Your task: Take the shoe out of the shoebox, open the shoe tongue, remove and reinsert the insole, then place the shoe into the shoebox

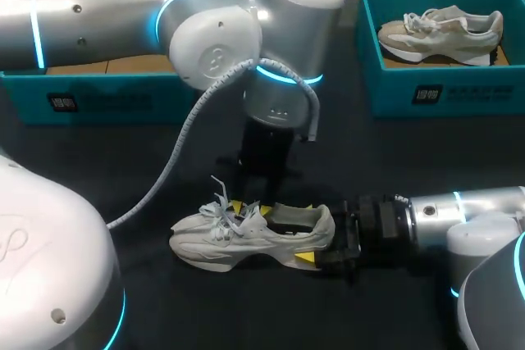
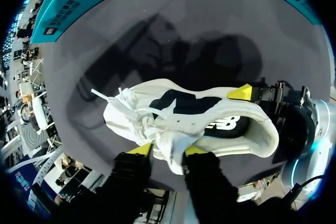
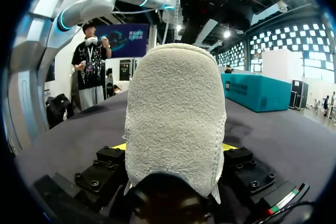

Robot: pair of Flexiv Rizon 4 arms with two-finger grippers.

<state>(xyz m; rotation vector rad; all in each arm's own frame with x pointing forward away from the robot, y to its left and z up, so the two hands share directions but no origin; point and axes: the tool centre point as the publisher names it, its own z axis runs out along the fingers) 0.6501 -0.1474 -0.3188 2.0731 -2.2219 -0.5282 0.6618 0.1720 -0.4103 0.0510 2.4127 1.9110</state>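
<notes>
A white and grey shoe (image 1: 246,235) stands upright on the dark table, toe toward my left. From above, my left gripper (image 1: 246,206) comes down on its laced upper. In the left wrist view its yellow tips pinch the shoe tongue (image 2: 168,142) from both sides, left gripper (image 2: 167,150) shut on it. Level with the table, my right gripper (image 1: 308,232) holds the heel, one yellow tip on each side. In the right wrist view the fuzzy heel (image 3: 176,114) fills the gap between the fingers of the right gripper (image 3: 176,147). The insole is visible inside the shoe.
A teal shoebox (image 1: 426,92) at the back right holds a second beige shoe (image 1: 439,26). Another teal shoebox (image 1: 107,96) stands at the back left, partly behind my left arm. Bare dark table lies in front of the shoe.
</notes>
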